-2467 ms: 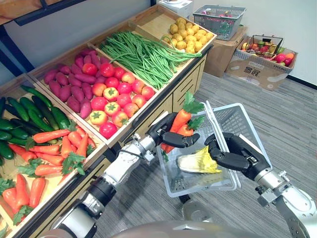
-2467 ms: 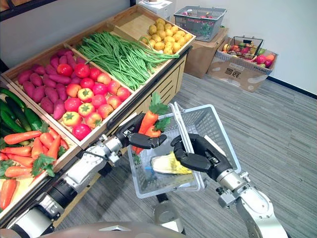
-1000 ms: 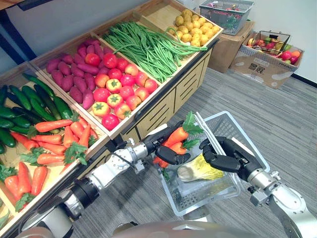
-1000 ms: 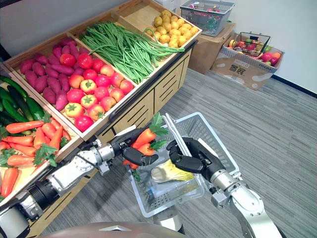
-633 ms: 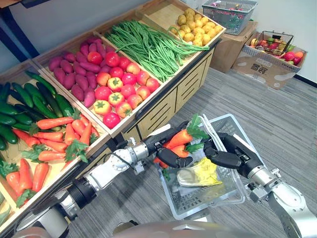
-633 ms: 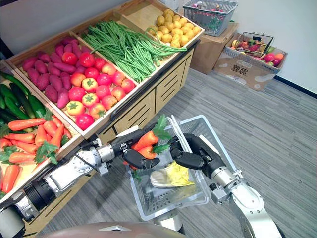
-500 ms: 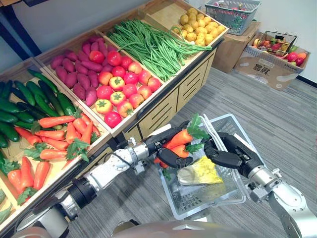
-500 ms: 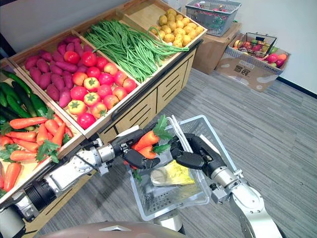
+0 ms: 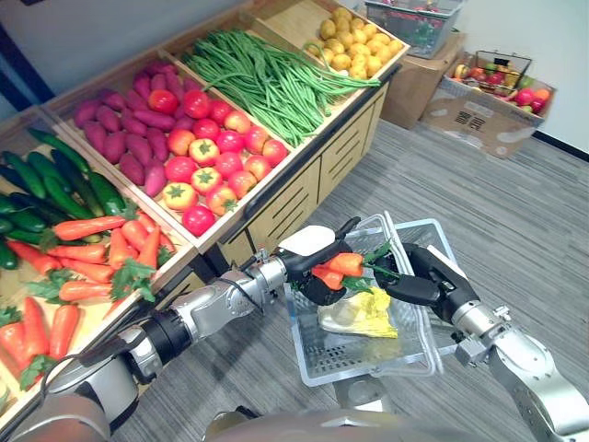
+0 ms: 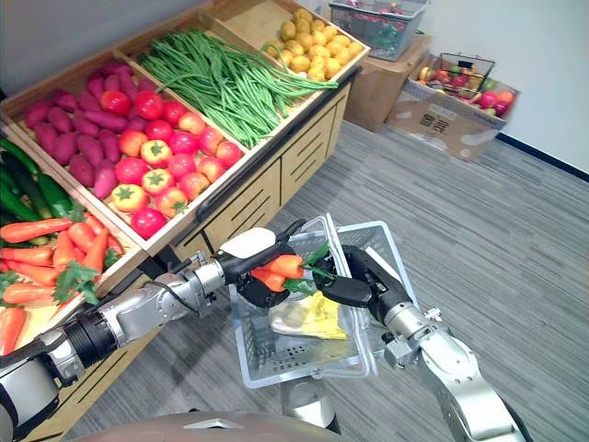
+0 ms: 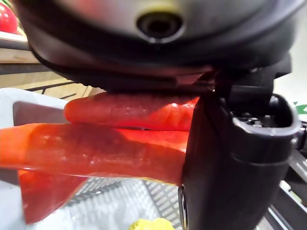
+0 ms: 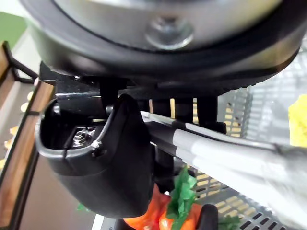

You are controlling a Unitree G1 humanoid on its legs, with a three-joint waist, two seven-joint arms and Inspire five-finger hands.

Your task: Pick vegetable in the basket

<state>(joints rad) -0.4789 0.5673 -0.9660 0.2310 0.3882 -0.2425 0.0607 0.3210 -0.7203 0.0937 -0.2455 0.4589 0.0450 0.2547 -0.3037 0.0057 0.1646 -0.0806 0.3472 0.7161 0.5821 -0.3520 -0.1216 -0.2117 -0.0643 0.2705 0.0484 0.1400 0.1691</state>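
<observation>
My left hand (image 9: pixel 313 250) is shut on a bunch of orange carrots (image 9: pixel 339 268) with green tops, held lying level just over the far-left side of the grey plastic basket (image 9: pixel 366 374). From up close the carrots (image 11: pixel 115 141) sit clamped under the dark thumb (image 11: pixel 230 172). A pale yellow-green leafy cabbage (image 9: pixel 359 315) lies inside the basket. My right hand (image 9: pixel 425 281) is shut on the basket's handle (image 12: pixel 230 155) and holds the basket up above the floor. The carrot greens (image 12: pixel 183 194) reach almost to that hand.
A slanted wooden produce shelf runs along the left, with cucumbers (image 9: pixel 55 184), carrots (image 9: pixel 92 249), tomatoes (image 9: pixel 216 175), green beans (image 9: pixel 267 78) and yellow fruit (image 9: pixel 354 41). Cardboard boxes (image 9: pixel 479 106) and another basket stand at the far right. Grey floor lies under the basket.
My left hand has turned the carrots from upright to level and lowered them over the basket. The right hand still holds the handle. The camera has shifted a little.
</observation>
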